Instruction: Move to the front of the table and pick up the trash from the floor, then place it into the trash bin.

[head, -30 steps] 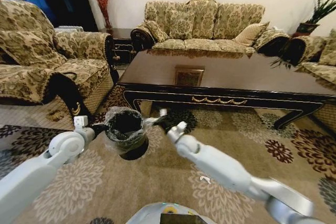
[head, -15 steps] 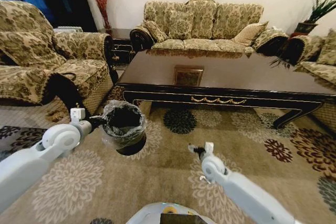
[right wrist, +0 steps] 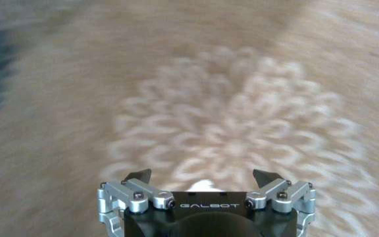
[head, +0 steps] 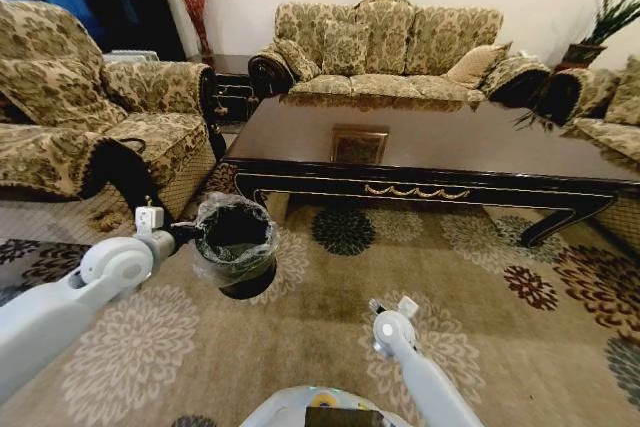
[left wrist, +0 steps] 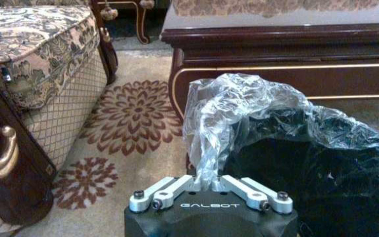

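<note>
Since a second ago, drawn back from the bin's mouth and lowered over the carpet (head: pixel 330 287): right gripper (head: pixel 392 307), now pointed down at a pale flower in the weave, fingers (right wrist: pixel 266 176) apart, with a scrap of white trash (right wrist: pixel 203 185) showing just between them at the gripper body. Held off the floor by the left gripper (left wrist: pixel 209 183), fingers together and clamped on the crinkly liner at the rim: trash bin (head: pixel 235 247), near the left front corner of the table (head: pixel 420 142), just beside its front leg. Dark inside the bin; contents impossible to make out. Open carpet along the table's whole front edge, broad and free to the right of the bin. Flanked on the left by an armchair (head: pixel 90 117), close to the bin-holding arm. Beyond the table's far edge, a sofa (head: pixel 390 47).
</note>
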Available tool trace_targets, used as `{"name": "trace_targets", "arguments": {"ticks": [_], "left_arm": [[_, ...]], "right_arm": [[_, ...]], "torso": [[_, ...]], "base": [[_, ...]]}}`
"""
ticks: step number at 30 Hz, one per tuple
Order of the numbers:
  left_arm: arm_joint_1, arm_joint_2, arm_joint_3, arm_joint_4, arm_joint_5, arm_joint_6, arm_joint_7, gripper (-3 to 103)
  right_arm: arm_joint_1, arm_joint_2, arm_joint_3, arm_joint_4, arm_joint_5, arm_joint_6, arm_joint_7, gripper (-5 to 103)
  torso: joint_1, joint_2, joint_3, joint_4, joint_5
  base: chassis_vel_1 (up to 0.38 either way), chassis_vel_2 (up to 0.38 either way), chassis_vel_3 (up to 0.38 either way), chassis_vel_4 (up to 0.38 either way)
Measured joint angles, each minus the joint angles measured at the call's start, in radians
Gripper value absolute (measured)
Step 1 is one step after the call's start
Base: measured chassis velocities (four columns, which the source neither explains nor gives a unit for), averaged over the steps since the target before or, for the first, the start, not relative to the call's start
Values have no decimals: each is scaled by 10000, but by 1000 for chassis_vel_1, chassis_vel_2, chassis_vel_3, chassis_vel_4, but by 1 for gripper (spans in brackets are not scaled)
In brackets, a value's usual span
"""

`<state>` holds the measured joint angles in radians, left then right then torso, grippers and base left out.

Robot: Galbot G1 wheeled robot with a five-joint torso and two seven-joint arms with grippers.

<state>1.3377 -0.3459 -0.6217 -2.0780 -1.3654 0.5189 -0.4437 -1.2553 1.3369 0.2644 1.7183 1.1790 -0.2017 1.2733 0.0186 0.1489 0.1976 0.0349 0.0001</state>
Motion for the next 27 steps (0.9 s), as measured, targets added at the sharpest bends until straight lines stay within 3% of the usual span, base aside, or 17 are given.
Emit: {"name": "trace_targets", "arguments": {"ticks": [9,17,19,27], "left_arm": [[282,18,-75,22,-72,2,-134,4],[298,5,-61,60,-197,9,-283,4],[442,26,-118,87,-358,31,-417,4],[447,209,-173,192,-570,38,-609,4]], "right_arm": [[120,571,1402,-656,649,570,-290,100],[660,1289,1436,-1265,312,686,-353,100],[785,1901,1514,-1988,8,818,-555,100],[961,2301,1621,-2679,-265,1086,-945,100]], "torso": [[0,0,0,3,-2],[0,0,0,4,-3],[0,0,0,4,-3],[0,0,0,2,-1]], "base": [[0,0,0,0],[0,0,0,0],[0,0,0,0],[0,0,0,0]]}}
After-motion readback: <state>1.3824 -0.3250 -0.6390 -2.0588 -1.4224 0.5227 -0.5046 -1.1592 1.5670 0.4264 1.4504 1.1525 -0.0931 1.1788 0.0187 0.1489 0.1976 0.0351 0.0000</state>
